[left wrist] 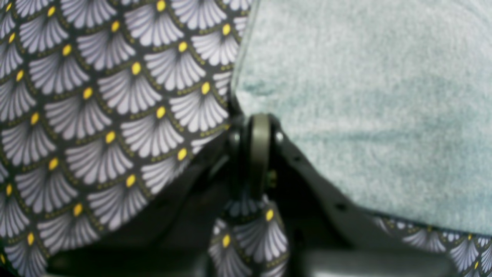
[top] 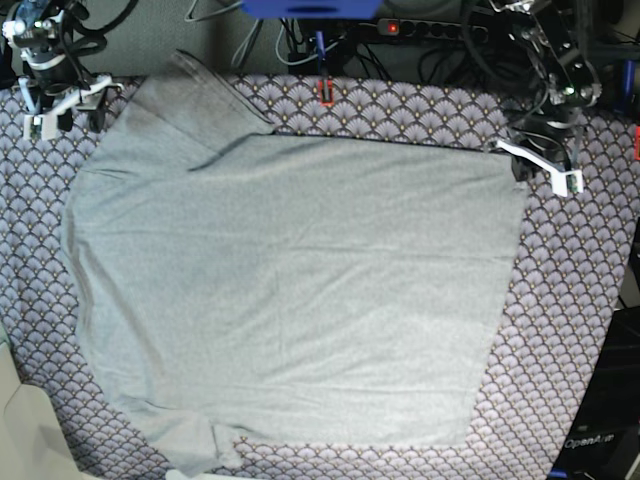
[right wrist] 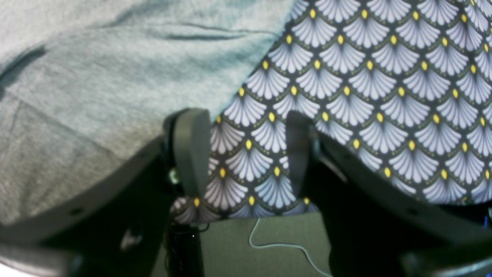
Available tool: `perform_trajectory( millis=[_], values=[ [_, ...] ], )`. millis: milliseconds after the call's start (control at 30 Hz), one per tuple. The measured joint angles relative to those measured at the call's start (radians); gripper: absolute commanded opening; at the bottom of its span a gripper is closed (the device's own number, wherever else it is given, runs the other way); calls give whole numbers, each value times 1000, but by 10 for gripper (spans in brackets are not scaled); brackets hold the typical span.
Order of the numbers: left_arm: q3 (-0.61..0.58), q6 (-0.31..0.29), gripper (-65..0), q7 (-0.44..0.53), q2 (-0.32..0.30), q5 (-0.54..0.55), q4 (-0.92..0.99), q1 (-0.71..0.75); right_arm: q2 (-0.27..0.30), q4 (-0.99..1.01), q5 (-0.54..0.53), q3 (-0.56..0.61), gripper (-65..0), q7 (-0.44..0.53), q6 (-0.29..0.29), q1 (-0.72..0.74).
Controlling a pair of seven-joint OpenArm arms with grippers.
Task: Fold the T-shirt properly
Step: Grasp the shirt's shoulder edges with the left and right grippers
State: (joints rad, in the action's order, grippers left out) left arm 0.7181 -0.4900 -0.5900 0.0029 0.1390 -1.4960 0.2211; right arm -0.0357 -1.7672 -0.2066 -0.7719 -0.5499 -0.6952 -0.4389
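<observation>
My left gripper (left wrist: 256, 127) sits at the T-shirt (top: 290, 290) hem corner, jaws pressed together; I can't tell whether any fabric is pinched between them. My right gripper (right wrist: 246, 154) stands with jaws apart over the tablecloth (right wrist: 384, 77), just beside the shirt's edge, holding nothing. The grey shirt lies spread flat across the patterned cloth, one sleeve near the right arm.

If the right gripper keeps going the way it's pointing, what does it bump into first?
Probably the tablecloth. The right gripper is open with patterned cloth between its fingers, and the T-shirt edge lies just beside one finger. Depth is hard to judge.
</observation>
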Motion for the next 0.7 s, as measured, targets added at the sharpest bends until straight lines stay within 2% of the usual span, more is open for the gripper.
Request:
perform_trajectory(
  millis=[267, 400, 700],
  values=[
    [0, 0, -650, 0, 0, 0, 0, 0, -1, 0, 0, 0, -322, 0, 0, 0],
    [0, 0, -650, 0, 0, 0, 0, 0, -26, 1, 0, 3, -322, -1, 0, 1],
    [0, 0, -650, 2, 0, 0, 0, 0, -26, 112, -4, 25, -322, 14, 0, 26]
  ],
)
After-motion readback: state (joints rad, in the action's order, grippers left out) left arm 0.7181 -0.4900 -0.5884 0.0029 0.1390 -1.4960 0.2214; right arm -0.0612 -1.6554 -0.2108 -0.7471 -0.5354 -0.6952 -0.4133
